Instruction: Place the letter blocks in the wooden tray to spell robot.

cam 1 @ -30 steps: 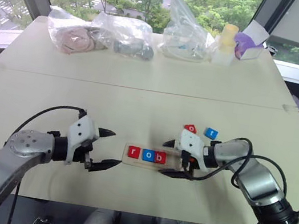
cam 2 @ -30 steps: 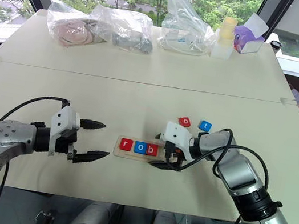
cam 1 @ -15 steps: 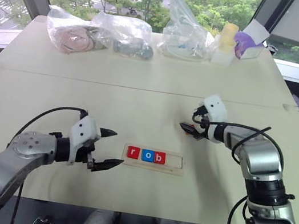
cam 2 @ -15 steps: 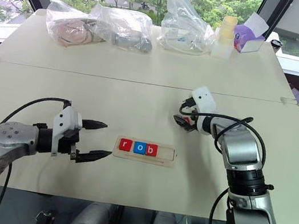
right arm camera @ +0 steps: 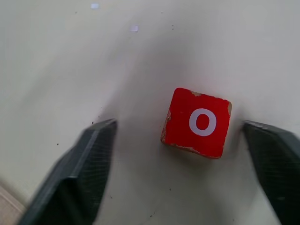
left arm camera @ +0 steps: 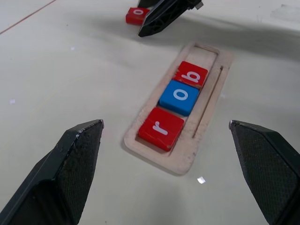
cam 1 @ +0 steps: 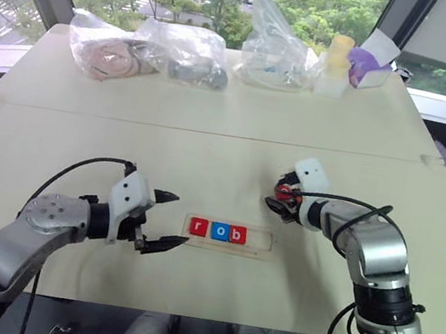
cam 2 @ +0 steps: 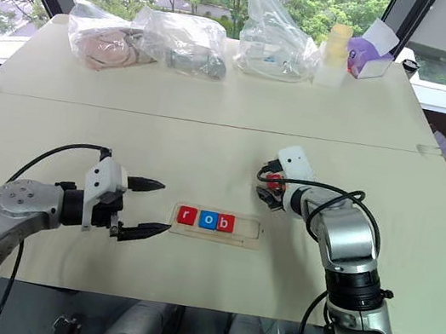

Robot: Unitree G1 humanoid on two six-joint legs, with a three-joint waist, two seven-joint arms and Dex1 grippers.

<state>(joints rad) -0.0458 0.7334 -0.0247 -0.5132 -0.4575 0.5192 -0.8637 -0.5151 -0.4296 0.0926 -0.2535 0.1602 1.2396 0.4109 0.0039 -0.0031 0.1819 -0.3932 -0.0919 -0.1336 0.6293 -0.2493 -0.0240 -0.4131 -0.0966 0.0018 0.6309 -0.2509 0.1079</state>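
Right gripper mostly open, holding nothing, straddling red "o" block lying off-centre, nearer one finger, on table beyond tray. Risk: uneven closing pushing or twisting block out of grip. Left gripper wide open, empty, beside tray holding r, o, b.

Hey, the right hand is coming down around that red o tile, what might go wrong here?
1. In the right wrist view the red o block sits off-centre between the fingers of the right hand, closer to one, so closing may push or twist it rather than pinch it squarely.
2. It lies flat on the table, so the fingers might slip over it.
3. The wooden tray lies loose; a skewed tile might nudge it.
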